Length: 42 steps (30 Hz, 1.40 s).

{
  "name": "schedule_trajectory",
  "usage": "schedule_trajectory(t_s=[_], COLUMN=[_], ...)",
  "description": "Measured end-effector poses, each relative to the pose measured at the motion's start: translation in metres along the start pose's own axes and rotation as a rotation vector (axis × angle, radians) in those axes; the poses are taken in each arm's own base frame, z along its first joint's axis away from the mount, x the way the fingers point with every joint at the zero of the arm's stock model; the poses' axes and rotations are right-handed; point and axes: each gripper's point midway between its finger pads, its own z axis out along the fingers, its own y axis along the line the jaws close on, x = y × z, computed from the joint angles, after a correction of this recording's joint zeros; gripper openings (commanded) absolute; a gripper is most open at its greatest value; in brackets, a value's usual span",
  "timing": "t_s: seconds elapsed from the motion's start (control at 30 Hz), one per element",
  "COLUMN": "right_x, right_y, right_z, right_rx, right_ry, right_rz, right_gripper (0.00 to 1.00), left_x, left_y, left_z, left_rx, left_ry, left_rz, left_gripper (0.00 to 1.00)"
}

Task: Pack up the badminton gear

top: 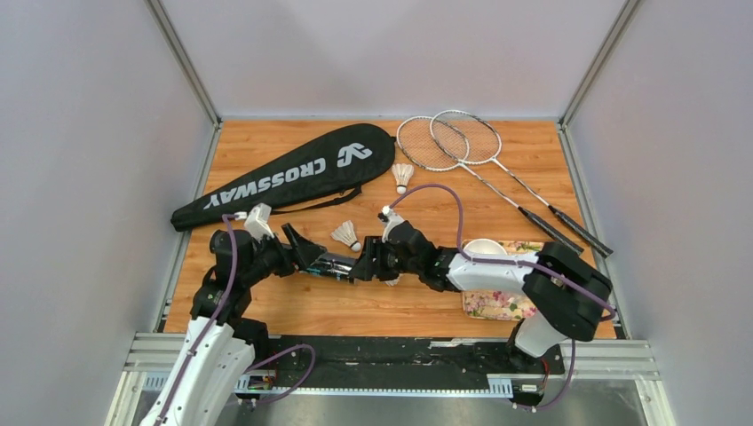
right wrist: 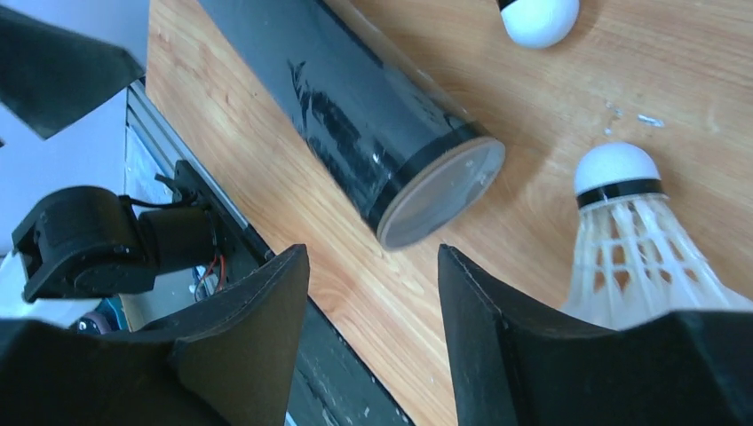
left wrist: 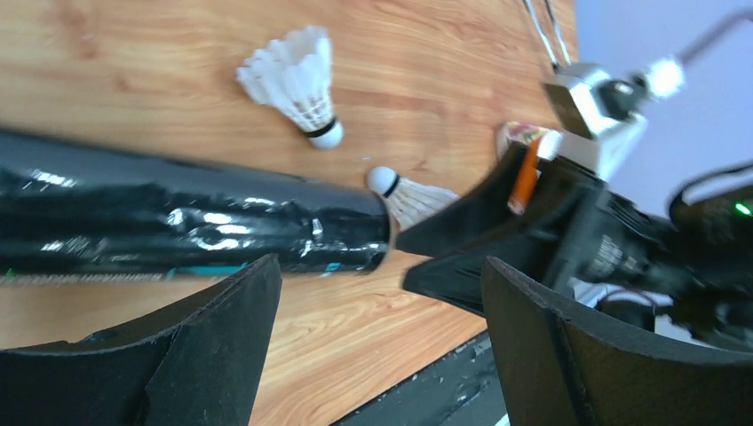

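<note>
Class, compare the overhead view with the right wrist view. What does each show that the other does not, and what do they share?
Only the overhead view shows the black racket bag, the two rackets, the white bowl and the flowered tray. Only the right wrist view shows the round closed end of the dark tube. Both show the tube lying on the wooden table and a shuttlecock near it.

Top view: the tube (top: 330,264) is largely covered at centre; the right arm (top: 497,271) hides much of the tray (top: 488,306). Right wrist view: a shuttlecock (right wrist: 539,16) is cut off by the top edge.
</note>
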Motion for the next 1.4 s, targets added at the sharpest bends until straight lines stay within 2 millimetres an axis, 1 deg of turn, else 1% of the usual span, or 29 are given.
schedule_trajectory(t_s=[0.07,0.1,0.13,0.17,0.23,0.3,0.33,0.4,0.43,0.6,0.63,0.67,0.73,0.8,0.83,0.9,0.97,1.0,1.07,1.2,1.3,1.4], right_x=[0.001,0.001,0.0,-0.001,-0.002,-0.001,0.0,-0.002,-0.003,-0.007,-0.009,-0.013,-0.026,-0.045,-0.054,-0.063,-0.068,-0.069,-0.068,-0.056,-0.052,-0.054], right_y=[-0.001,0.0,0.001,0.002,0.002,0.001,0.001,0.004,0.005,0.004,0.007,0.009,0.019,0.033,0.037,0.04,0.04,0.038,0.032,0.027,0.035,0.046], right_z=[0.01,0.015,0.019,0.023,0.031,0.037,0.039,0.04,0.04,0.038,0.035,0.032,0.023,0.009,0.001,-0.014,-0.03,-0.037,-0.049,-0.068,-0.079,-0.088], right_rx=[-0.007,-0.016,-0.025,-0.036,-0.054,-0.062,-0.066,-0.08,-0.083,-0.056,-0.053,-0.046,-0.051,-0.072,-0.086,-0.094,-0.1,-0.099,-0.103,-0.111,-0.141,-0.175], right_ry=[-0.007,-0.014,-0.02,-0.029,-0.038,-0.041,-0.041,-0.048,-0.054,-0.045,-0.036,-0.026,-0.005,0.009,0.012,0.025,0.044,0.057,0.089,0.159,0.19,0.196], right_rz=[0.026,0.037,0.047,0.061,0.086,0.104,0.115,0.122,0.119,0.04,0.01,-0.019,-0.092,-0.172,-0.212,-0.264,-0.308,-0.322,-0.34,-0.358,-0.378,-0.401], right_gripper=[0.52,0.51,0.44,0.42,0.32,0.26,0.14,0.03,0.0,0.0,0.0,0.0,0.0,0.0,0.0,0.0,0.0,0.0,0.0,0.0,0.0,0.0], left_x=[0.0,0.001,0.003,0.004,0.007,0.009,0.01,0.012,0.013,0.016,0.016,0.017,0.019,0.021,0.021,0.021,0.021,0.02,0.013,0.005,0.006,0.011], left_y=[-0.012,-0.016,-0.021,-0.024,-0.031,-0.038,-0.04,-0.044,-0.046,-0.054,-0.058,-0.063,-0.074,-0.089,-0.094,-0.101,-0.097,-0.094,-0.091,-0.093,-0.092,-0.087], left_z=[-0.001,-0.002,-0.002,-0.003,-0.004,-0.006,-0.007,-0.007,-0.008,-0.006,-0.005,-0.004,-0.001,0.005,0.01,0.018,0.024,0.026,0.026,0.019,0.02,0.026], left_rx=[0.068,0.094,0.125,0.148,0.194,0.238,0.258,0.291,0.305,0.351,0.36,0.37,0.381,0.387,0.388,0.392,0.386,0.379,0.381,0.44,0.469,0.493], left_ry=[0.009,0.018,0.032,0.042,0.058,0.072,0.079,0.096,0.104,0.159,0.174,0.19,0.229,0.267,0.279,0.287,0.283,0.276,0.216,0.063,0.03,0.06], left_rz=[0.048,0.07,0.092,0.109,0.14,0.169,0.183,0.207,0.219,0.294,0.335,0.371,0.475,0.628,0.718,0.862,0.999,1.04,1.138,1.309,1.41,1.485], left_gripper=[0.89,0.88,0.87,0.87,0.85,0.83,0.82,0.82,0.82,0.84,0.78,0.76,0.73,0.73,0.73,0.77,0.84,0.92,0.97,0.99,0.99,0.99])
